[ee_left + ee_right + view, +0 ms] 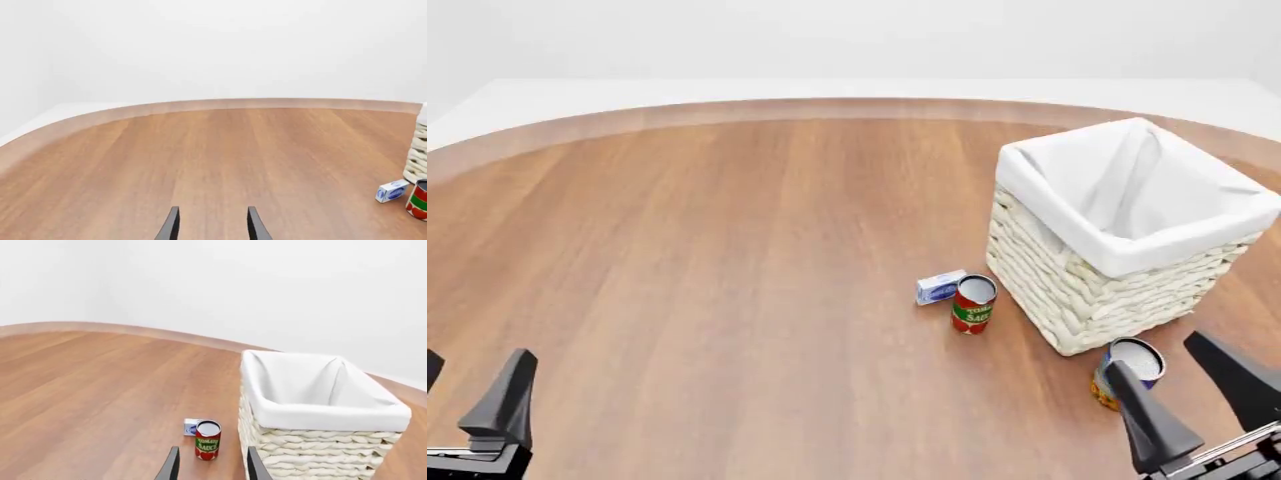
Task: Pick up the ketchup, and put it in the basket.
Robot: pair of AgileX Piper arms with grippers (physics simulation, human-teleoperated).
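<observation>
Woven wicker basket [1094,300] w/ cloth liner; wood-grain table [721,260]

The ketchup bottle showed in none of the views, and whether anything lay inside the basket [1121,262] could not be told, since its liner hid the bottom. The blue-and-orange can [1126,371] near the table's near right edge was partly covered by the right gripper [1198,398]. In the left wrist view the basket and tomato sauce can [419,200] were cut by the frame edge, and the small blue-and-white box [391,191] bore print too small to read.

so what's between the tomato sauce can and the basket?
Nothing: a narrow bare strip of table separates tomato sauce can and basket, in the front and right wrist views. The blue-and-white box sits on the can's other side.
</observation>
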